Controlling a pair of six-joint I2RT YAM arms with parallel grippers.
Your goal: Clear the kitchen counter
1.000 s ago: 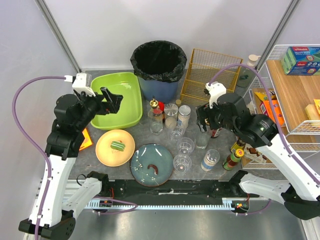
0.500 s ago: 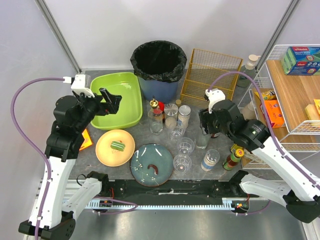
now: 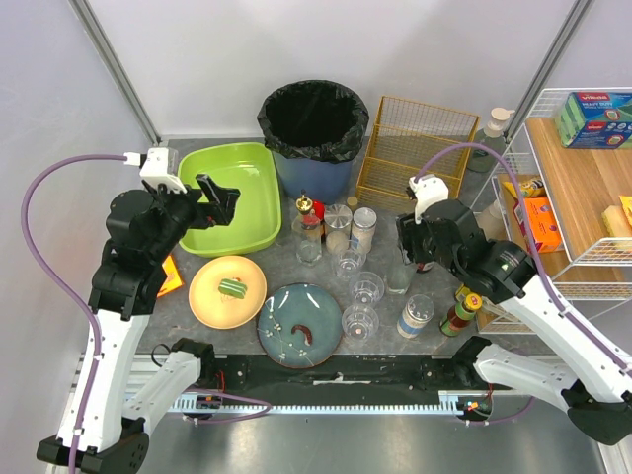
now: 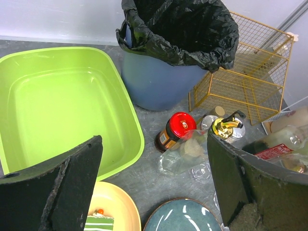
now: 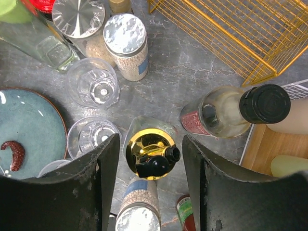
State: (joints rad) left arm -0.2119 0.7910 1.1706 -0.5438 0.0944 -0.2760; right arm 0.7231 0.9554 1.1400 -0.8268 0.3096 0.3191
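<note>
From above, the right arm covers most of the gold-capped bottle [image 5: 147, 149]. The wrist view shows the right gripper [image 5: 150, 138] with a finger at each side of it, and we cannot tell whether they press on it. The left gripper [image 4: 154, 139] hangs wide apart over the green basin [image 4: 57, 101], empty. The wire rack [image 3: 578, 197] is cut off at the right edge, and a green box [image 3: 595, 118] on it seems to read "Vileda". The kitchen counter [image 3: 283, 267], grey and mottled, lies crowded between white walls.
</note>
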